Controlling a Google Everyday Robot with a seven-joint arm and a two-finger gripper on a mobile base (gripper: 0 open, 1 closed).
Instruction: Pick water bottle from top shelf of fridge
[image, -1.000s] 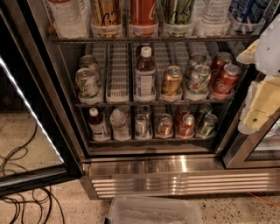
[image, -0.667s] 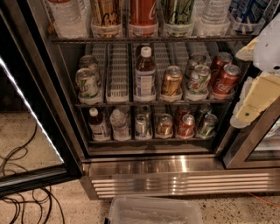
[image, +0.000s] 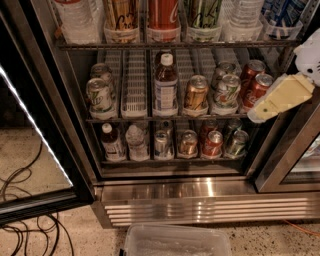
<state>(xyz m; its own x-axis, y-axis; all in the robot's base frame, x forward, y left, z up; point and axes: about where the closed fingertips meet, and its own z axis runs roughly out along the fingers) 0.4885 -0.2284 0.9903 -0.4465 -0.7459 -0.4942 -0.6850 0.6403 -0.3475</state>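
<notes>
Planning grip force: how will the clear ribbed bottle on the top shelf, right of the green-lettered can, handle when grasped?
The water bottle looks thin-walled and ribbed, so probably squashy yet grippy. Tall in its lane tray, it may tip if nudged. The gripper hangs lower right, beside the middle shelf.

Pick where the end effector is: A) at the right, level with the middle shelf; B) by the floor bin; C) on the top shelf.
A: the end effector sits at the right, beside the red cans on the middle shelf.
</notes>
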